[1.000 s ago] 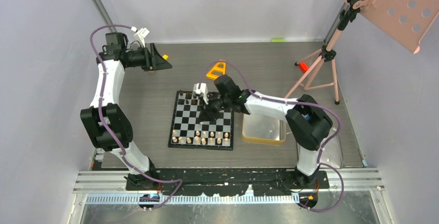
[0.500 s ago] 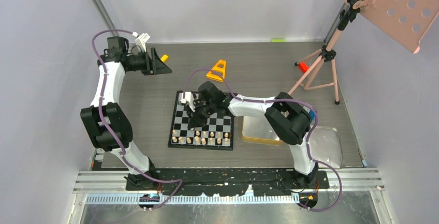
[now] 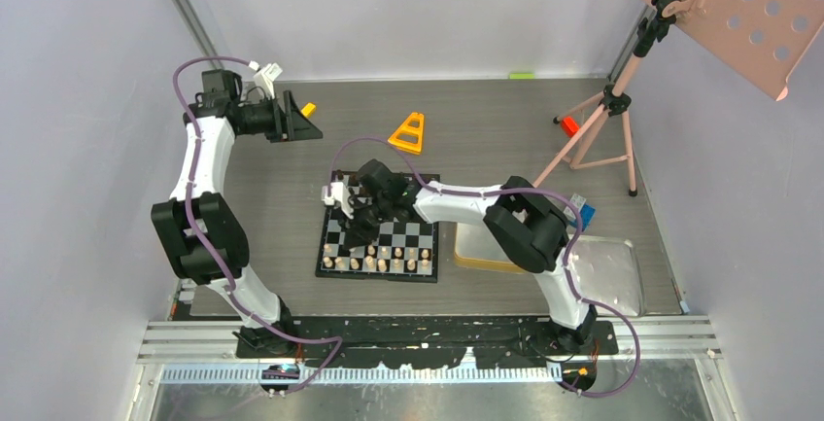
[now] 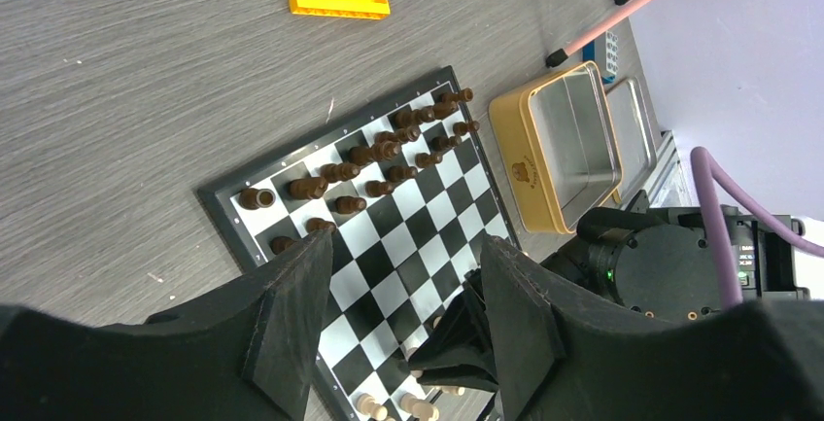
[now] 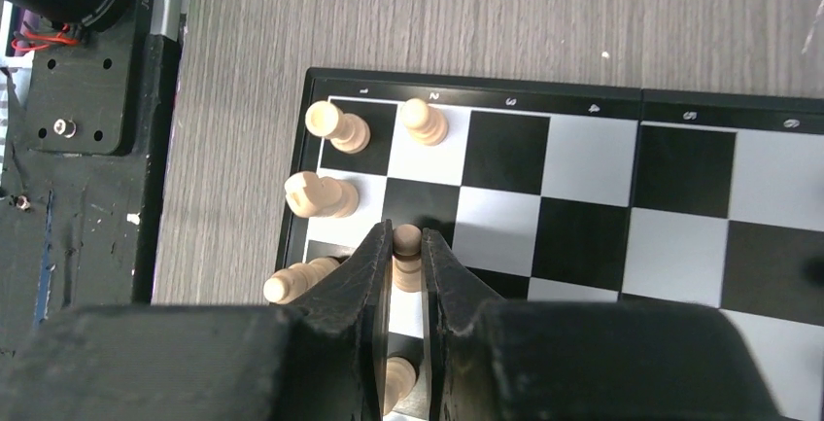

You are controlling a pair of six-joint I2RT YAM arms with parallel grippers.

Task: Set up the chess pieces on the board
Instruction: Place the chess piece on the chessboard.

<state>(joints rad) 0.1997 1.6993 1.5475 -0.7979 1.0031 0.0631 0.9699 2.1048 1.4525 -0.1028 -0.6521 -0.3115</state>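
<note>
The board [image 3: 413, 238] lies flat mid-table. Pale chess pieces [image 3: 379, 263] line its near edge, and dark chess pieces [image 4: 389, 144] stand along its far side. My right gripper [image 3: 352, 215] hangs low over the board's left part. In the right wrist view this gripper [image 5: 406, 233] is shut on a pale pawn [image 5: 407, 242], over squares beside other pale pieces [image 5: 319, 194] at the board's corner. My left gripper [image 3: 309, 124] is raised at the back left, away from the board. Its jaws [image 4: 403, 265] stand open with nothing between them.
A gold tin [image 3: 491, 246] sits right of the board, with a silver tray [image 3: 612, 280] further right. An orange triangular frame [image 3: 408, 132] lies behind the board. A pink tripod [image 3: 602, 129] stands at the back right, carrying a perforated panel [image 3: 738, 3].
My right arm has swung left over the board, from its middle to its left side, with the pale pawn still in its jaws. The left arm has barely shifted.
</note>
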